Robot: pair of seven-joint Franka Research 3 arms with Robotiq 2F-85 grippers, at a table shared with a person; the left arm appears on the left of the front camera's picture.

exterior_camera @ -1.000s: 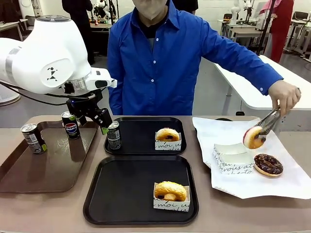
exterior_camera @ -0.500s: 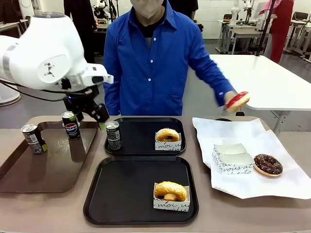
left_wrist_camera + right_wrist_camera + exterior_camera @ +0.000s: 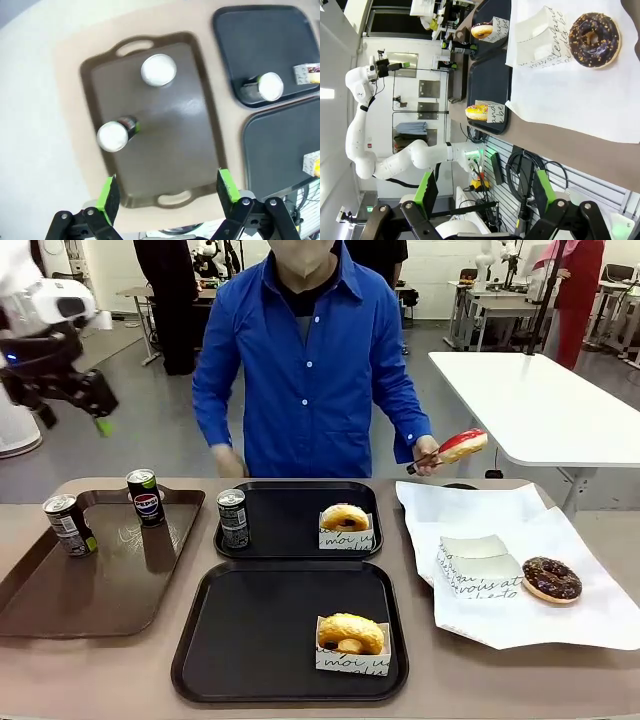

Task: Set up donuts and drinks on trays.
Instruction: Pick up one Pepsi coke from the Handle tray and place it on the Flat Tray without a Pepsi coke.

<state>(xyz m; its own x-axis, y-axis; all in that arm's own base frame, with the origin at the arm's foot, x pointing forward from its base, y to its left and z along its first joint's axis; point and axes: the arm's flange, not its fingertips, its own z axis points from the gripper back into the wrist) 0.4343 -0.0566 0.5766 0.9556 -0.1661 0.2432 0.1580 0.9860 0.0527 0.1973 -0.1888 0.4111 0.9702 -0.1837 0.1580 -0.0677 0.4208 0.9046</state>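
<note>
Raised clear of the far black tray (image 3: 290, 505) since a second ago, the left tool (image 3: 167, 190) is seen high above the brown tray (image 3: 100, 580), fingers spread and empty, with a striped can (image 3: 68, 525) and a Pepsi can (image 3: 146, 498) stood below. A third can (image 3: 233, 519) and a sleeved yellow donut (image 3: 345, 517) are set on the far black tray, another sleeved donut (image 3: 350, 633) on the near black tray (image 3: 260, 630), and a chocolate donut (image 3: 551, 579) on white paper (image 3: 600, 620) at the worktop's (image 3: 480, 680) right. A pink-iced donut (image 3: 462, 445) is held up in tongs (image 3: 418, 466) by the person's hand (image 3: 430, 452), while the right tool (image 3: 485, 187) is shown spread and empty.
</note>
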